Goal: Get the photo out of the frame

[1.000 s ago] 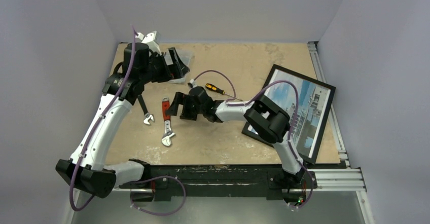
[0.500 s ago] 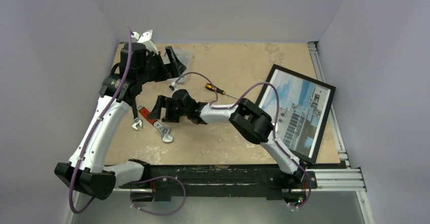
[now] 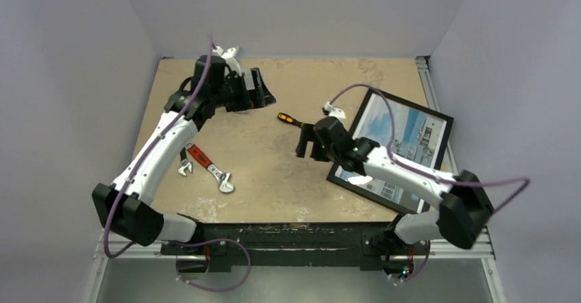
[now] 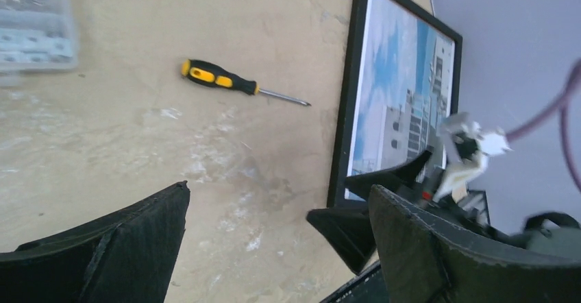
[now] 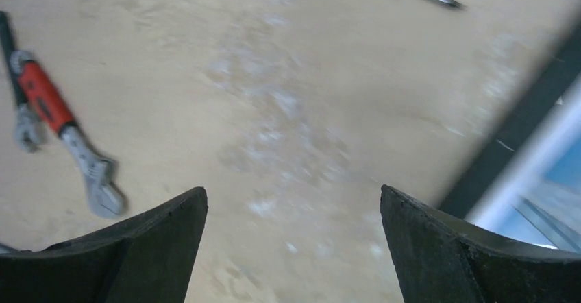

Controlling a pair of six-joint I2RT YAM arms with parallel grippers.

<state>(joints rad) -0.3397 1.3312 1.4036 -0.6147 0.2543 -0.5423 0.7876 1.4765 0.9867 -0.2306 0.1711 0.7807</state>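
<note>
Right hand (image 3: 306, 142) spread wide, empty — moving in beside the frame (image 4: 347, 111) so I can flip it; left hand (image 3: 262, 92) spread too.

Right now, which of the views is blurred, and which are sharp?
Right wrist view: motion blur smears the frame and the red wrench. Left wrist view: sharp on the screwdriver and the photo. Top external view: sharp, evenly lit.

Open bench (image 3: 274, 173) is left between the red wrench (image 3: 204, 160) and the frame (image 3: 411, 103); toward the far side, the way is crossed by a screwdriver (image 3: 289, 119).
</note>
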